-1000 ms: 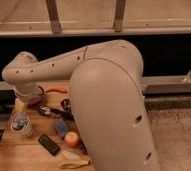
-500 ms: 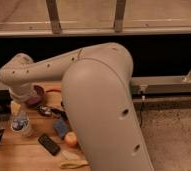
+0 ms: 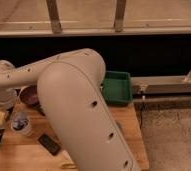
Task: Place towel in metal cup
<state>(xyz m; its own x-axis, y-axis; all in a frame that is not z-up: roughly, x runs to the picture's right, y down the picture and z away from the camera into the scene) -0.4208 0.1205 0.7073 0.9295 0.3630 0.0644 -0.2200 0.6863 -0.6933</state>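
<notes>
A pale bluish-white bundle with blue patches, seemingly the towel, sits near the table's left edge on top of a small pale round cup. I cannot tell whether that cup is the metal cup. My gripper hangs below the wrist at the far left, just left of the towel. It is mostly hidden by the wrist and nothing shows in it. The big white arm crosses the middle of the view and hides much of the table.
A dark maroon bowl stands behind the towel. A green tray sits at the table's back right. A black flat object lies on the wood, with a yellow item at the front edge. Right of the table is speckled floor.
The arm has swung left and toward the camera, now covering the items in the middle of the table. The bluish-white bundle and its cup have stayed in place.
</notes>
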